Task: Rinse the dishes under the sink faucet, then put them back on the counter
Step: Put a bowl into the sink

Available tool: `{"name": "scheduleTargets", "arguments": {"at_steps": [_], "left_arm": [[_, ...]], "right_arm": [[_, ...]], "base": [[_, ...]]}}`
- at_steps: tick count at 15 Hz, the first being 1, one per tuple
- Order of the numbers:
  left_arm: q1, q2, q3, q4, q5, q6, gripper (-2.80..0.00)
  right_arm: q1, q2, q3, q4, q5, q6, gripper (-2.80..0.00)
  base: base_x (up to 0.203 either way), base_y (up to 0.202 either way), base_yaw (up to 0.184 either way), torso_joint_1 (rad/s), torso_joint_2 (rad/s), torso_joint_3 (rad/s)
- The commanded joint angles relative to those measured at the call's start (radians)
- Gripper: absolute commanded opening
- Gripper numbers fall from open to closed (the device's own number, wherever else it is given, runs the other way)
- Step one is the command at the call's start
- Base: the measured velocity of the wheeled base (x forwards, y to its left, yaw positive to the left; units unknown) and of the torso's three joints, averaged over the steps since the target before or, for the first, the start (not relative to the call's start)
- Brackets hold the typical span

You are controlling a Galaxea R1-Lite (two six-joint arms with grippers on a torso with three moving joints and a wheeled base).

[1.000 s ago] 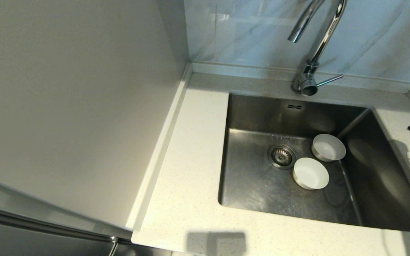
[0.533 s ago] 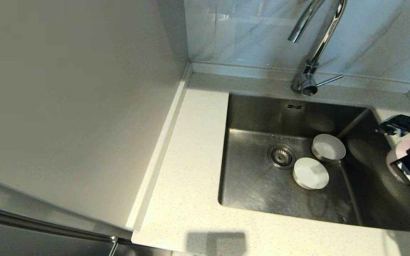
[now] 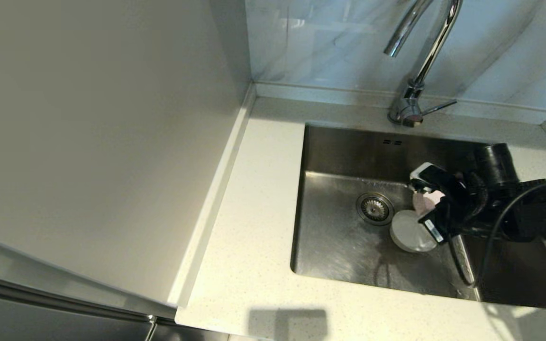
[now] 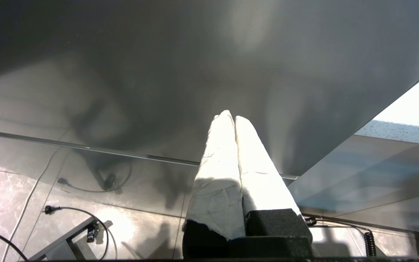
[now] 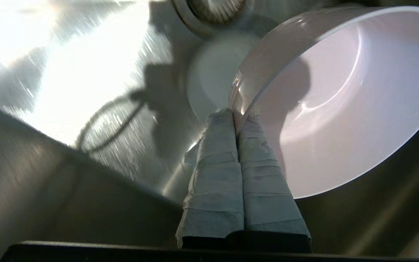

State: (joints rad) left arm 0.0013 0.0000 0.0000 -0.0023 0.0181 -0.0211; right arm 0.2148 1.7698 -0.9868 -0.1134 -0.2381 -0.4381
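My right gripper [image 3: 433,209] hangs low in the sink [image 3: 344,151], shut on the rim of the pale pink bowl [image 3: 422,201]. The right wrist view shows the fingertips [image 5: 227,120] pinching that tilted pink bowl [image 5: 340,109] at its edge. The white bowl [image 3: 409,232] sits on the sink floor just below and beside it, next to the strainer drain [image 3: 375,207]. The pale grey bowl is hidden behind the right arm. The chrome faucet [image 3: 424,52] stands at the back, with no water showing. My left gripper [image 4: 230,117] is shut on nothing, parked below the counter's edge.
The off-white speckled counter [image 3: 254,213] runs left of and in front of the sink. A beige wall panel [image 3: 102,132] rises on the left. The faucet's side lever [image 3: 439,106] points right. The right arm's cable [image 3: 491,237] loops over the sink's right half.
The right arm has swung in from the right counter edge, carrying the pink bowl down into the sink over the two bowls there. It now covers the grey bowl.
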Motion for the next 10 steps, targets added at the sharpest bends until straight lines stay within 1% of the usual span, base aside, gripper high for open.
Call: {"name": "scheduleTargets", "arguments": {"at_steps": [1,7,10], "left_arm": [[0.0,-0.003,0.0,-0.001,0.0,0.0,-2.8],[0.0,-0.003,0.0,-0.001,0.0,0.0,-2.8],[0.0,-0.003,0.0,-0.001,0.0,0.0,-2.8]], "right_arm": [[0.048,0.118,0.005,-0.1,-0.001,-0.004,-2.8],[0.121,0.281,-0.014,-0.282,-0.002,-0.008,-2.8],[0.144,0.349,-0.031,-0.322,-0.003,-0.013,-2.8]], "base": [[0.0,0.0,0.0,0.0,0.0,0.0],[0.0,0.0,0.0,0.0,0.0,0.0],[0.0,0.0,0.0,0.0,0.0,0.0]]}}
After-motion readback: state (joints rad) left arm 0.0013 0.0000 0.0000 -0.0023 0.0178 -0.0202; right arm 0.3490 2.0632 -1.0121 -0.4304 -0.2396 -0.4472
